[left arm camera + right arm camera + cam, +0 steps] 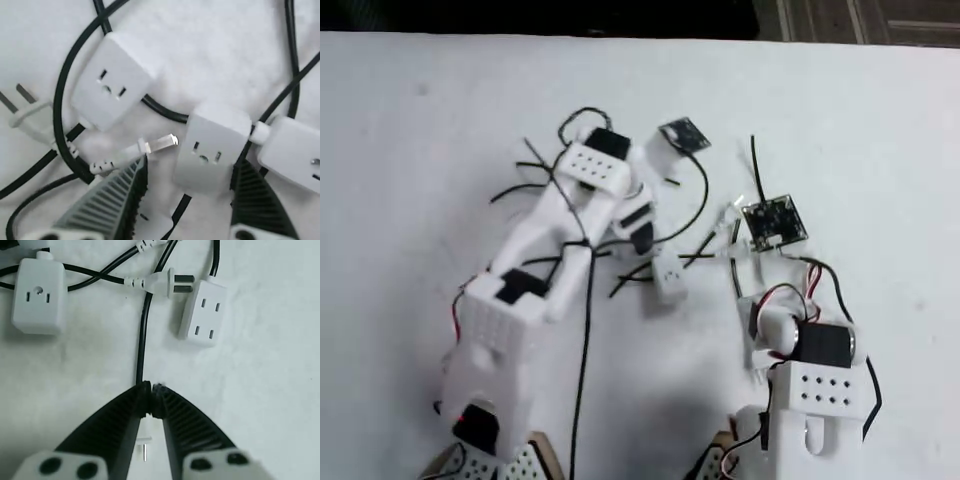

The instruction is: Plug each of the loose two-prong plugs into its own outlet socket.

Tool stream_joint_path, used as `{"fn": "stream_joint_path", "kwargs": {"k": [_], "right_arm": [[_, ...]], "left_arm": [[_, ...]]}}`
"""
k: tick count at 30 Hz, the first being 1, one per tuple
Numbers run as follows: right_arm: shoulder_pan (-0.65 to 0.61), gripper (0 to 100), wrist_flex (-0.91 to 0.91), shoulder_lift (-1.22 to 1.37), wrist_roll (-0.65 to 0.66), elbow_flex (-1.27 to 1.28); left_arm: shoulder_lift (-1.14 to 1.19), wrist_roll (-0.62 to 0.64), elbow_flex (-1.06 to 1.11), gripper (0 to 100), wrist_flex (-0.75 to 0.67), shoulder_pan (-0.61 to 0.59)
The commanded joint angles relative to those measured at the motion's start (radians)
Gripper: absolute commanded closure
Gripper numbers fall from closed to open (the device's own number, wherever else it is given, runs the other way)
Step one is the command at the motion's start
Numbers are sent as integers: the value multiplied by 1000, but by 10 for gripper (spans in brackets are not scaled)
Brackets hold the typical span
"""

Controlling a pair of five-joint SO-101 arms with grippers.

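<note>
Jaws of the left gripper are gaping wide, straddling a white outlet socket; the right gripper is clamping fully closed on a two-prong plug.

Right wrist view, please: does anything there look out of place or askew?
Yes. A two-prong plug lies flat with its prongs aimed at the side wall of the four-slot socket block, not into its upward-facing slots, and black cords cross untidily beside it.
</note>
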Motion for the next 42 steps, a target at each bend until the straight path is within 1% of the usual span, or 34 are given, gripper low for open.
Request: {"fn": "stream_joint_path", "kwargs": {"k": [1,5,6,12,13,14,19,23,31,34,36,38,40,42], "right_arm": [[8,978,-12,2,-8,-3],[8,978,-12,2,-8,-3],[8,978,-12,2,-8,-2],[8,978,-1,2,-8,0],[8,978,-1,2,-8,2],[8,978,1,2,-8,2],[8,978,1,2,-8,2],[8,978,1,2,-8,2],[8,978,1,2,-8,2],[8,978,1,2,-8,2],[8,978,1,2,-8,2],[8,978,1,2,-8,2],[8,978,1,2,-8,2],[8,978,1,2,-8,2]], "left_arm": [[93,-9,-164,726,68,22],[193,-9,-278,737,121,27],[216,-9,-304,758,135,25],[308,-12,-425,954,236,19],[315,-12,-446,977,255,8],[320,-11,-470,980,273,-5],[318,-3,-606,978,348,-117],[318,-2,-684,978,361,-214],[318,-11,-697,977,362,-357],[315,-66,-700,973,365,-377],[300,-64,-692,939,367,-381],[257,-31,-652,873,367,-387],[185,-2,-597,802,367,-386],[91,18,-522,758,367,-381]]}}
